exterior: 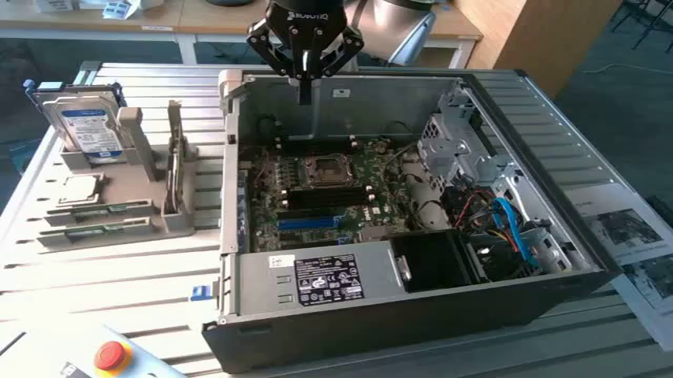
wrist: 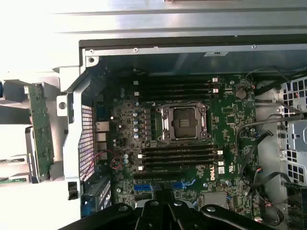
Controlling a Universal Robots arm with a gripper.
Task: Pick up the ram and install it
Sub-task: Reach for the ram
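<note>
Claw pinched narrow, prob empty, hung above open PC case for board overview; ram flat in rack, untouched.

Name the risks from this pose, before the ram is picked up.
1. The tool hangs above the motherboard; both ram sticks lie in the grey holder at the exterior view's left. A low sideways move might clip the case's side wall.
2. The tool looks shut, so it might shove a stick rather than grip it.
3. The bare processor socket sits right beside the memory slots; a misaligned stick might strike it.
</note>
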